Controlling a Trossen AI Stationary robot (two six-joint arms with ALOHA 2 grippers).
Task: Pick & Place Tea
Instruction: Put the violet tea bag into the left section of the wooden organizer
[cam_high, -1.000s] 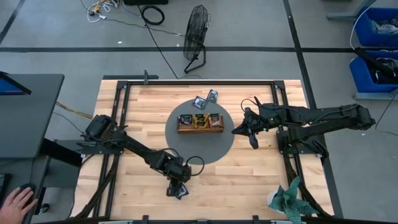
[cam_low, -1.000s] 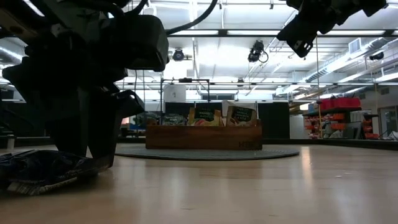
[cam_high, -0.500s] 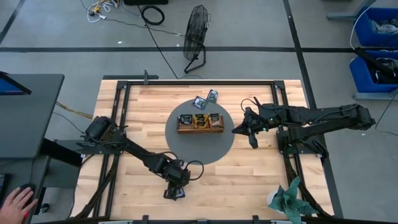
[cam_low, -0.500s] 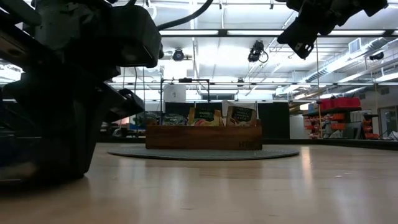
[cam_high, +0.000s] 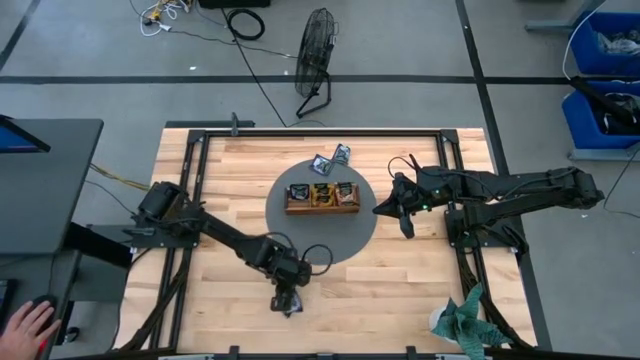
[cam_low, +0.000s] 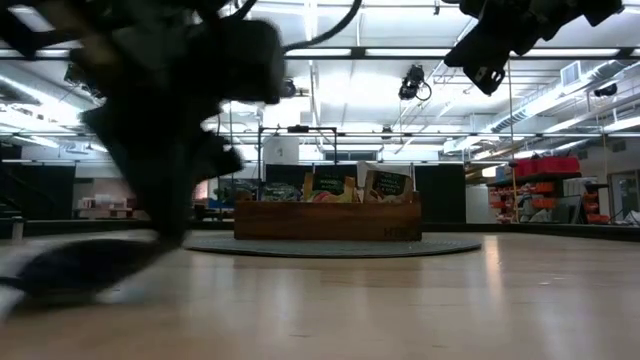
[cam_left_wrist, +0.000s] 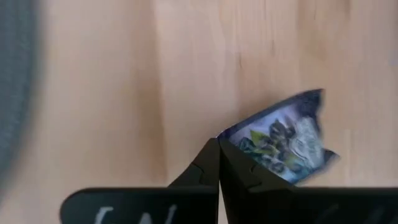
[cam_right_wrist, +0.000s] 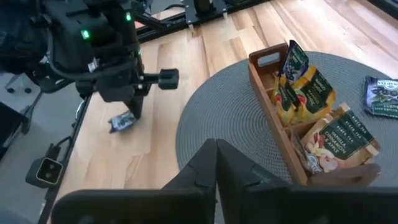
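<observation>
While your left tool (cam_left_wrist: 219, 149) pinches the blue sachet's (cam_left_wrist: 283, 143) corner, lift slowly off the worktop (cam_high: 400, 280). Your right tool (cam_right_wrist: 216, 152), closed and empty, waits near the tray (cam_high: 321, 208).

This was a robotics lab or workshop. The wooden surface (cam_high: 400, 280) stood on a taped concrete floor (cam_high: 100, 60) beside a fan (cam_high: 318, 50), loose cables (cam_high: 240, 25) and blue bins (cam_high: 605, 60); strip lights (cam_low: 330, 52) ran overhead.

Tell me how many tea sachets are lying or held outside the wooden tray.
3. Two sachets lie beyond the wooden tray, at the far edge of the grey mat. One blue sachet is pinched by the left gripper. Others may be hidden.
</observation>
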